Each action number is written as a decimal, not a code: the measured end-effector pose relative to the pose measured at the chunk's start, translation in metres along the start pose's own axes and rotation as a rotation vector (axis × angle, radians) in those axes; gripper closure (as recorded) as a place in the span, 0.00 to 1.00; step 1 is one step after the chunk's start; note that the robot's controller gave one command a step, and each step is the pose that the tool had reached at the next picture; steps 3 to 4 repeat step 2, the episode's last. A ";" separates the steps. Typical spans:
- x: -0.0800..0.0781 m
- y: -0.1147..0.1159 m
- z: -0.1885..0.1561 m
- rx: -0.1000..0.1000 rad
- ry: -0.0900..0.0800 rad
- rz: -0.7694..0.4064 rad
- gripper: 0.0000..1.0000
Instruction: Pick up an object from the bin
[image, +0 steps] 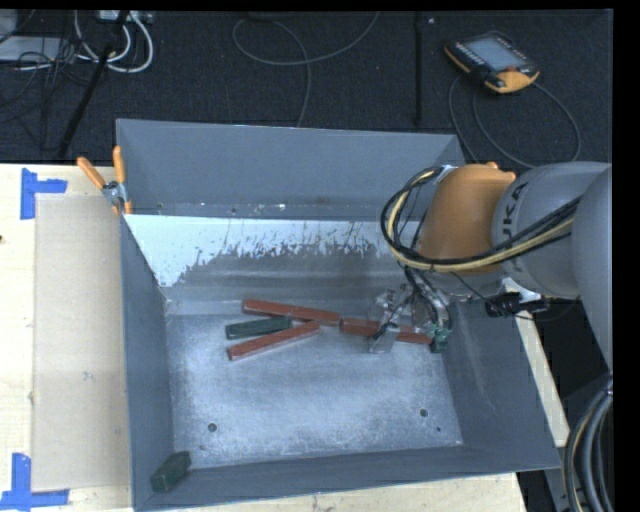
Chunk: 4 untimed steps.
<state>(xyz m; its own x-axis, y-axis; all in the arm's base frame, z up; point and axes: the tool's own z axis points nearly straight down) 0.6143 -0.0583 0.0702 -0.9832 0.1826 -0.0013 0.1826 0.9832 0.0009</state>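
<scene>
Presently the end effector (405, 325) sits low in the right part of the grey metal bin (300, 140), close to the right wall and just in front of the sloping back wall. It hangs from the arm (560, 230) that comes in from the right, under a rounded orange wrist cover (465, 210) ringed by looped black and yellow cables (400, 215).

Directly beneath it lies a flat, reddish-brown stick of rectangular section (355, 326), stretched roughly left to right on the bin floor. Its left end pokes out clear of the end effector, while its middle is hidden by the metal parts above it. The end effector is down at the level of this stick and looks to be touching it, but whether it is clenched on it or released I cannot tell, since the wrist hardware covers the contact.

Left of that stick, near the middle of the floor, three more pieces fan out together: a longer reddish-brown stick (285, 310) at the back, a short dark green stick (255, 326) just below it, and another reddish-brown stick (270, 344) angled in front, all touching or nearly so. The back stick's right end comes close to the left end of the one under the end effector.

Well apart, in the near left corner, rests a small dark green block (170, 470).
</scene>
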 end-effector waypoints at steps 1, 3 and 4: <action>0.000 0.000 0.000 0.000 0.000 -0.001 1.00; 0.008 0.002 -0.133 0.001 0.000 0.034 1.00; 0.008 0.002 -0.133 0.001 0.000 0.034 1.00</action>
